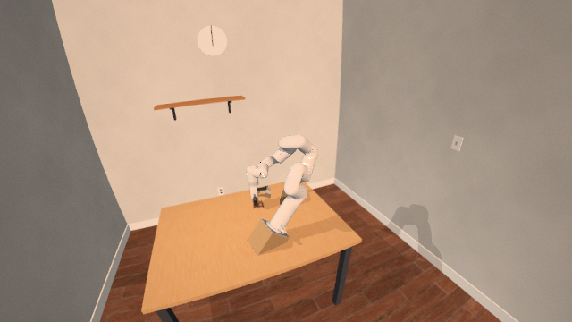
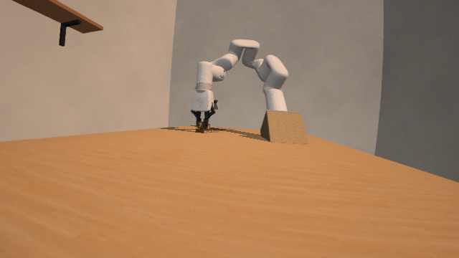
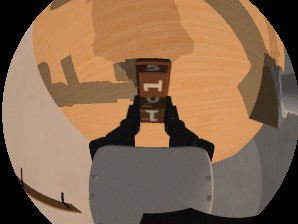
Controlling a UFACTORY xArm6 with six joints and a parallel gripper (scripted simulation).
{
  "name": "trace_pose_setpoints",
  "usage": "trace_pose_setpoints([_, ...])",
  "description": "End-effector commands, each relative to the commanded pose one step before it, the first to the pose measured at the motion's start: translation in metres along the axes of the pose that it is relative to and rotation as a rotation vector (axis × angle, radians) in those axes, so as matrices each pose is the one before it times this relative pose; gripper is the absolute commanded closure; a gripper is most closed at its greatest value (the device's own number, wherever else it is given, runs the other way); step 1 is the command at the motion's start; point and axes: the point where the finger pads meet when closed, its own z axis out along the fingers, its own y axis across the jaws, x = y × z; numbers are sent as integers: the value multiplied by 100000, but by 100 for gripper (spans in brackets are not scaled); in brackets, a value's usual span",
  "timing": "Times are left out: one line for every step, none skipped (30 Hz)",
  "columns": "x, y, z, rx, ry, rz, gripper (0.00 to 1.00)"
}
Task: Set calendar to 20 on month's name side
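The brown tray (image 1: 261, 207) (image 2: 204, 132) stands on the table, below the gripper. In the wrist view one brown cube (image 3: 146, 85) is farther from the palm; a white 1 faces the camera, with a 5 on its far side. The other cube (image 3: 159, 116) is nearer, between the fingers, with a 1 showing; a dark 0 shows between the two bright digits. My gripper (image 1: 256, 204) (image 2: 204, 125) (image 3: 152, 103) points down and is shut on the nearer cube, low over the tray. The fingers hide its sides. Whether it touches the tray's floor, and the month's name, cannot be read.
A tan wedge block (image 1: 259, 239) (image 2: 287, 127) stands on the table under the arm's base. A dark shadow shows partly behind the arm. The table's back edge is near the gripper. A shelf (image 1: 199, 102) hangs on the wall.
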Motion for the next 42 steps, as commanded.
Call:
trace_pose_setpoints([-57,-101,-96,220,-205,88,71])
trace_pose_setpoints([0,0,0,0,0,0,71])
trace_pose_setpoints([0,0,0,0,0,0,71])
trace_pose_setpoints([0,0,0,0,0,0,71])
trace_pose_setpoints([0,0,0,0,0,0,71])
trace_pose_setpoints([0,0,0,0,0,0,71])
trace_pose_setpoints([0,0,0,0,0,0,71])
trace_pose_setpoints([0,0,0,0,0,0,71])
trace_pose_setpoints([0,0,0,0,0,0,71])
trace_pose_setpoints([0,0,0,0,0,0,71])
trace_pose_setpoints([0,0,0,0,0,0,71])
trace_pose_setpoints([0,0,0,0,0,0,71])
trace_pose_setpoints([0,0,0,0,0,0,71])
trace_pose_setpoints([0,0,0,0,0,0,71])
trace_pose_setpoints([0,0,1,0,0,0,71])
trace_pose_setpoints([0,0,3,0,0,0,71])
trace_pose_setpoints([0,0,6,0,0,0,71])
trace_pose_setpoints([0,0,9,0,0,0,71])
trace_pose_setpoints([0,0,12,0,0,0,71])
trace_pose_setpoints([0,0,16,0,0,0,71])
trace_pose_setpoints([0,0,20,0,0,0,71])
trace_pose_setpoints([0,0,24,0,0,0,71])
trace_pose_setpoints([0,0,28,0,0,0,71])
trace_pose_setpoints([0,0,32,0,0,0,71])
trace_pose_setpoints([0,0,36,0,0,0,71])
trace_pose_setpoints([0,0,39,0,0,0,71])
trace_pose_setpoints([0,0,42,0,0,0,71])
trace_pose_setpoints([0,0,0,0,0,0,71])
trace_pose_setpoints([0,0,0,0,0,0,71])
trace_pose_setpoints([0,0,45,0,0,0,71])
trace_pose_setpoints([0,0,47,0,0,0,71])
trace_pose_setpoints([0,0,48,0,0,0,71])
trace_pose_setpoints([0,0,49,0,0,0,71])
trace_pose_setpoints([0,0,50,0,0,0,71])
trace_pose_setpoints([0,0,50,0,0,0,71])
trace_pose_setpoints([0,0,49,0,0,0,71])
trace_pose_setpoints([0,0,48,-1,-1,0,71])
trace_pose_setpoints([0,0,46,0,0,0,71])
trace_pose_setpoints([0,0,44,0,0,0,71])
trace_pose_setpoints([0,0,41,0,0,0,71])
trace_pose_setpoints([0,0,38,0,0,0,71])
trace_pose_setpoints([0,0,35,0,0,0,71])
